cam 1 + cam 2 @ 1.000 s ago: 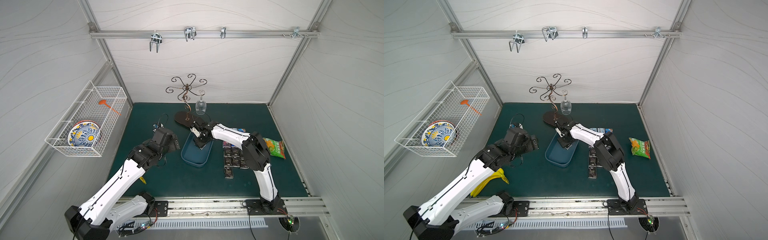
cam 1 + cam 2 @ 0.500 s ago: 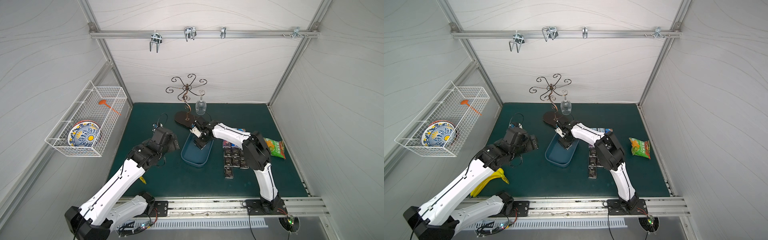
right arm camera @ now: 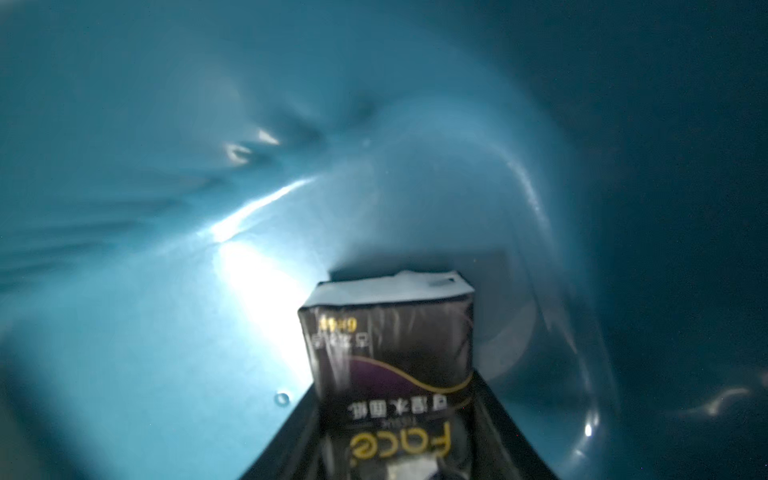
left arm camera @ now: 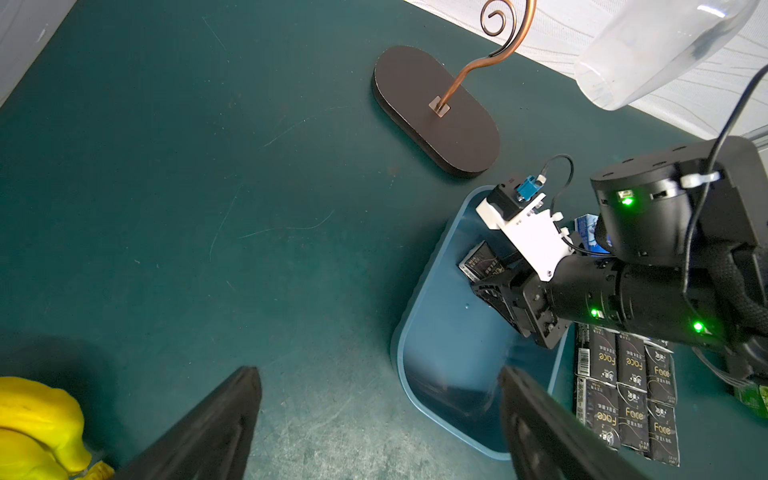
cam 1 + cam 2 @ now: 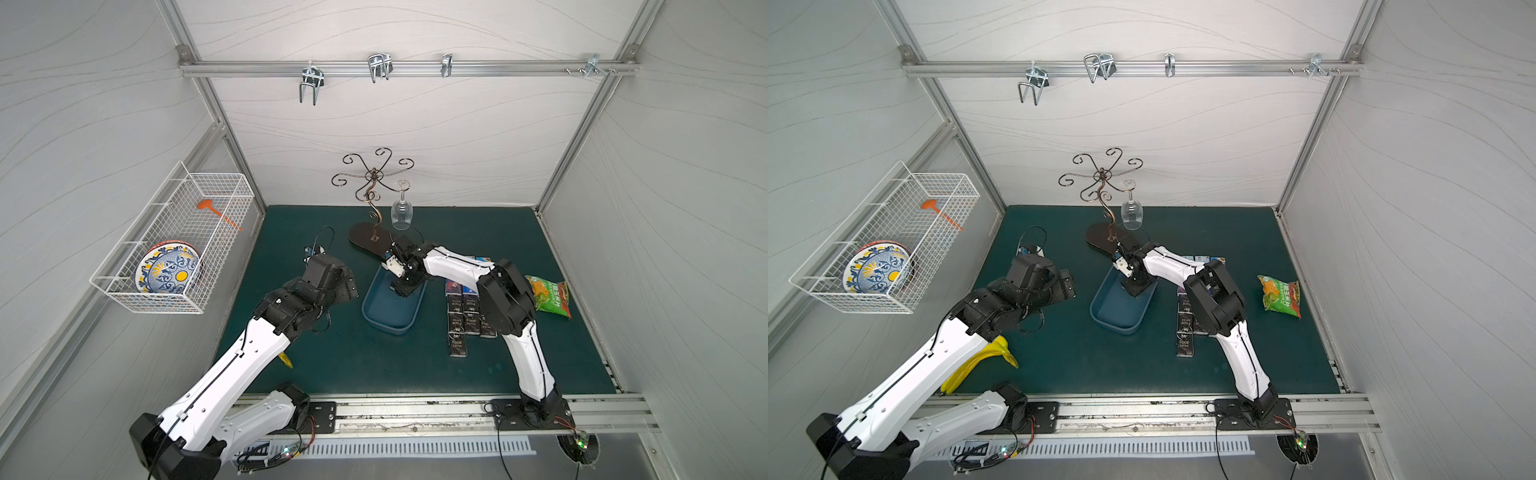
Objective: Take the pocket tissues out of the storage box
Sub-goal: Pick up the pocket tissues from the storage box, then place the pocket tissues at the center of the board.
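Right jaws: the right gripper [image 3: 392, 399] is closed on a black tissue pack [image 3: 386, 340], with a dark finger [image 3: 498, 419] lying along each long side of it.
Held pack: it bears gold "Face" lettering, and its far end sticks out past the fingertips. In the left wrist view it sits tilted. Whether it touches the floor of the box cannot be told.
Right gripper's place: it is down inside the blue box [image 5: 388, 328], at the box's far end, near the foot of the glass stand [image 5: 372, 241].
Left jaws: the left gripper [image 4: 378, 415] is wide open with nothing between its fingers.
Left gripper's place: it hovers over the green mat [image 5: 374, 365], just beside the box's left side and apart from it.
Blue box: it rests on the mat about mid-table, with its long side running slantwise from near to far.
Other packs: the other packs [image 5: 461, 320] lie flat in rows on the mat just right of the box, partly hidden under the right arm.
Snack bag: the snack bag [image 5: 548, 297] lies on the mat farther right, beyond the arm.
Glass: a wine glass [image 5: 402, 214] hangs upside down from the stand.
Bananas: the bananas [image 5: 980, 361] lie beside the left arm.
Basket: the wire basket [image 5: 174, 245] hangs on the left wall and holds a patterned plate [image 5: 170, 270].
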`<control>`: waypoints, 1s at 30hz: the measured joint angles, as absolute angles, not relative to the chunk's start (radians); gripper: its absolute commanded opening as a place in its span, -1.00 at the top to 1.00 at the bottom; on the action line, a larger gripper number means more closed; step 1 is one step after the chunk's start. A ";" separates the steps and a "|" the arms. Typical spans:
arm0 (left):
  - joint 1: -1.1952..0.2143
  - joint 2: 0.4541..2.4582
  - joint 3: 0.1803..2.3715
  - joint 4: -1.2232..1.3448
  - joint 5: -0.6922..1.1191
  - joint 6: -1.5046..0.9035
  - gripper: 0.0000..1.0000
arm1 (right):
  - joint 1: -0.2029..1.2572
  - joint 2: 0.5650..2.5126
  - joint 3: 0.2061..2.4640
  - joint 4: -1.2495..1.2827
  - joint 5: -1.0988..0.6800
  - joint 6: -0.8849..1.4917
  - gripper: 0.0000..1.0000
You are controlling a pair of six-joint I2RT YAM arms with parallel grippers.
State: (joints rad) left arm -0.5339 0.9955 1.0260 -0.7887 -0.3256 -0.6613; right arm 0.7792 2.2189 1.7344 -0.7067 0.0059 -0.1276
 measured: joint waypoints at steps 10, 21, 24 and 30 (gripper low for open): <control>-0.530 0.995 1.026 -0.788 -0.325 -0.662 -0.88 | 0.780 2.134 1.693 -0.702 -0.020 -0.090 0.08; -0.523 0.995 1.018 -0.787 -0.320 -0.662 -0.87 | 0.761 1.641 1.340 -0.686 0.007 0.140 0.07; -0.522 0.995 1.014 -0.784 -0.314 -0.663 -0.87 | 0.741 1.486 1.176 -0.714 0.045 0.234 0.08; -0.520 1.000 1.007 -0.764 -0.279 -0.670 -0.86 | 0.717 1.134 0.875 -0.812 0.097 0.426 0.09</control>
State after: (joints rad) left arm -0.5198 0.9997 1.0065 -0.7643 -0.2794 -0.6697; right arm 0.7174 1.1343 0.8745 -0.8116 0.0975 0.4255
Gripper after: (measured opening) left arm 0.933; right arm 0.458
